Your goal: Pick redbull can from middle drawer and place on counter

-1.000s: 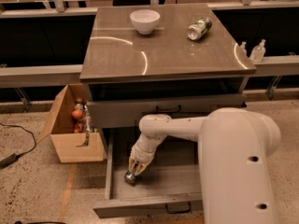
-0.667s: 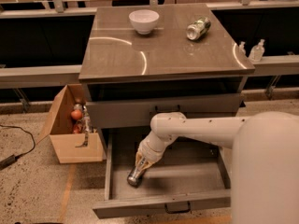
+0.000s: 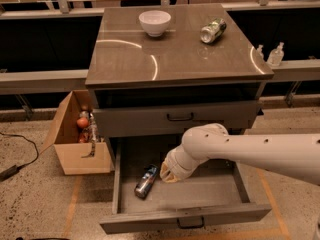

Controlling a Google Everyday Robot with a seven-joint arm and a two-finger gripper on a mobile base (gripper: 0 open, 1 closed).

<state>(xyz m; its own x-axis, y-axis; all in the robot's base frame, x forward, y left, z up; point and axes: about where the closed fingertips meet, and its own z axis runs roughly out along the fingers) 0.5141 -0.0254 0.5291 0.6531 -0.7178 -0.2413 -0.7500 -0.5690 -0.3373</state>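
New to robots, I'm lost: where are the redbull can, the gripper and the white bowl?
redbull can (image 3: 146, 180): camera view, mid-body, lying in middle drawer (image 3: 200, 193).
gripper (image 3: 167, 176): camera view, its tip, in drawer beside can.
white bowl (image 3: 154, 23): camera view, outer wall.

The drawer (image 3: 200, 196) stands pulled out at the cabinet's foot, below a shut drawer front (image 3: 145, 121) and the counter (image 3: 175, 59). In it the redbull can (image 3: 146, 181) lies on its side near the left wall, with the gripper (image 3: 166, 176) just to its right. At the back of the counter sits a bowl (image 3: 155, 22), with another can (image 3: 212, 30) lying to its right. A box (image 3: 75, 151) stands on the floor to the left of the drawer.
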